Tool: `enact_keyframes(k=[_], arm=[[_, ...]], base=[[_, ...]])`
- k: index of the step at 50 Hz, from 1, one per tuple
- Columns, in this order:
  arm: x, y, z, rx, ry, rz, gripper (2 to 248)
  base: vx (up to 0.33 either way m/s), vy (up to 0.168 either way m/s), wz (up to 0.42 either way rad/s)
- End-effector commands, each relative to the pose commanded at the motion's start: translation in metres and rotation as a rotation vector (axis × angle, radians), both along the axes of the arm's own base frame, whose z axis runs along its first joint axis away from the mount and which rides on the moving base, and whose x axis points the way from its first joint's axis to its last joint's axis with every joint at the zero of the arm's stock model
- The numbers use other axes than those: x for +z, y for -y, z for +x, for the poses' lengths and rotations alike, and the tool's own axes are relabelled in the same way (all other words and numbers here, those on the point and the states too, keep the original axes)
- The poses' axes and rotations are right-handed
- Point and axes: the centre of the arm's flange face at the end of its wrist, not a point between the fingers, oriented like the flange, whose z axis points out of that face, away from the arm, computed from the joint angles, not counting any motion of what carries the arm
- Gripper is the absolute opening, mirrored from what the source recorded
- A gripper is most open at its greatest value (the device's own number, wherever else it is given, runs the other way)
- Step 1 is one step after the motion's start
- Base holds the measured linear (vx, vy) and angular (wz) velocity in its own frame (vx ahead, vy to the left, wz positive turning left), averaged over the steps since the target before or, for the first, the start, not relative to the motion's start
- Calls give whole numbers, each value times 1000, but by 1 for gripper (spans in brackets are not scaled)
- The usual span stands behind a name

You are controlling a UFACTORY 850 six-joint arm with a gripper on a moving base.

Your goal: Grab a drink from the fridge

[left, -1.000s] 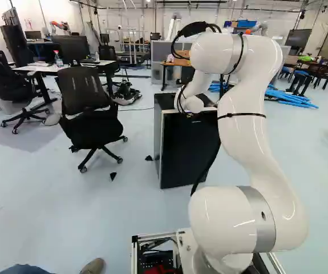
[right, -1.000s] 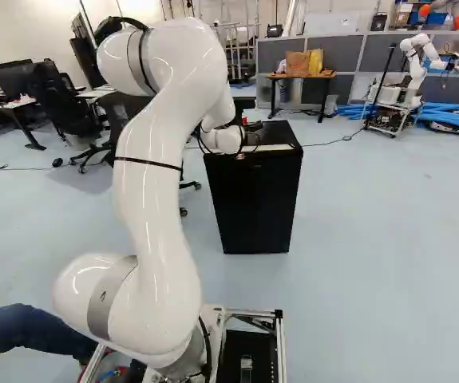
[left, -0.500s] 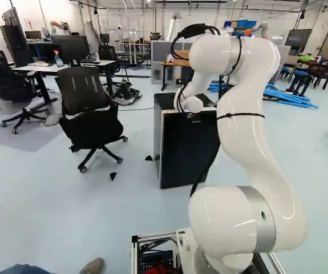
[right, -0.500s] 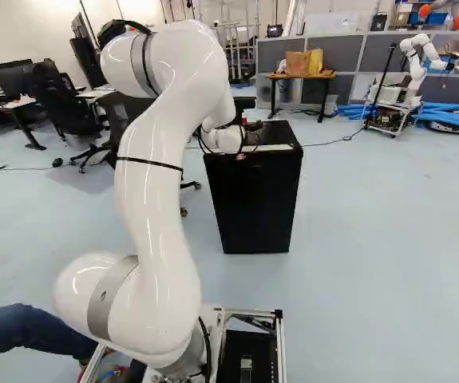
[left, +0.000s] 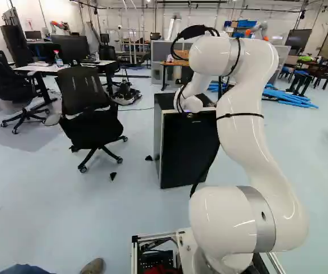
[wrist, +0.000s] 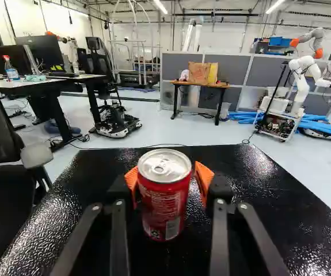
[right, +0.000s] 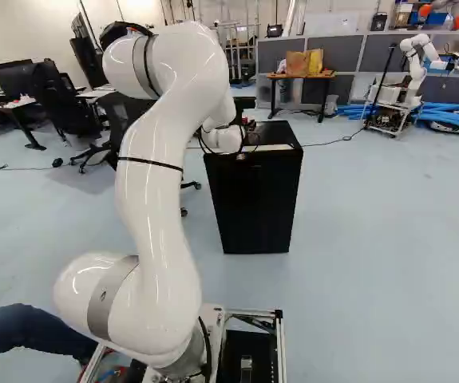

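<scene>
A red can [wrist: 164, 201] is seen upright at the fridge's top—silver lid uppermost, tab in place; whether the top is touched cannot be told; the fridge [right: 257, 203] is black, boxy, stood upright on the floor.

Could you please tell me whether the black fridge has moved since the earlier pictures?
No. In the left base view the black fridge stands on the same spot of the floor, with the same gap to the office chair.
</scene>
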Motion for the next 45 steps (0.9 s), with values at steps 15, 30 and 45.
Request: enact_keyframes(k=[15,30,45], arm=[[5,0,0,0,6,-1,100],[22,0,0,0,30,-4,100],[39,0,-1,0,55,-8,100]], base=[[0,0,0],[0,0,0],[0,0,0]])
